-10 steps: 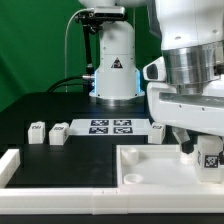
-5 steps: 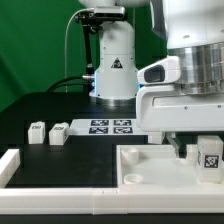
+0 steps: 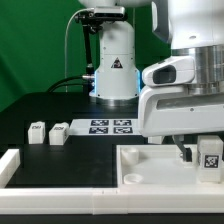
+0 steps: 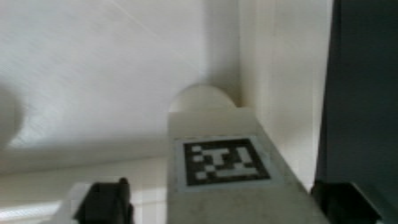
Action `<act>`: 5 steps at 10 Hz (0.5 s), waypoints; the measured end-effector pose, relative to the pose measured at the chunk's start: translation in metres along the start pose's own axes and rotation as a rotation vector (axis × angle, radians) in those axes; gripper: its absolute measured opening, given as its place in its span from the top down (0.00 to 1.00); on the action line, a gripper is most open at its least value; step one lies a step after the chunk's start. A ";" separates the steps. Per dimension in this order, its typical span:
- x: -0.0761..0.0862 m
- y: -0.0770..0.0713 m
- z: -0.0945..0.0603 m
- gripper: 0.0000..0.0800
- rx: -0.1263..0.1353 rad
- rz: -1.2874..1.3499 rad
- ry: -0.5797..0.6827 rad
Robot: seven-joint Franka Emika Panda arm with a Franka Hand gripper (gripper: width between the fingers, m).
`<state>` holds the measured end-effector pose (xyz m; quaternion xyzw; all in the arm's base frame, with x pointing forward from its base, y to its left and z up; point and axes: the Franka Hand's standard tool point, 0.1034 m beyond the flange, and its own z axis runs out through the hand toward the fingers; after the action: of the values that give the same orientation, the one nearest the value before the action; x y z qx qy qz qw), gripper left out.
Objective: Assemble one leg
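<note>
I have the small white plastic peg-like leg (image 4: 221, 150) between my open gripper (image 4: 217, 200) jaws, not yet pinching its flat sides, judging it light, stiff, slick.

A black tabletop (image 3: 40, 110) carries the marker board (image 3: 110, 127) — flat, white, with four square tags — near the middle. A large white panel (image 3: 140, 160) with a round socket (image 3: 131, 179) lies in front, and a green backdrop (image 3: 35, 40) stands behind
</note>
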<state>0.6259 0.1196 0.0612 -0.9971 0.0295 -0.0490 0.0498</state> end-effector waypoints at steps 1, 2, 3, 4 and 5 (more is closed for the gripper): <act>0.000 0.000 0.000 0.51 0.000 0.000 0.000; 0.000 0.000 0.000 0.64 0.000 0.000 0.000; 0.000 0.000 0.000 0.64 0.000 0.000 0.000; 0.000 0.000 0.000 0.64 0.000 0.014 0.000; 0.000 0.000 0.000 0.64 0.001 0.032 0.000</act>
<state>0.6259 0.1196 0.0612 -0.9965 0.0456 -0.0482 0.0511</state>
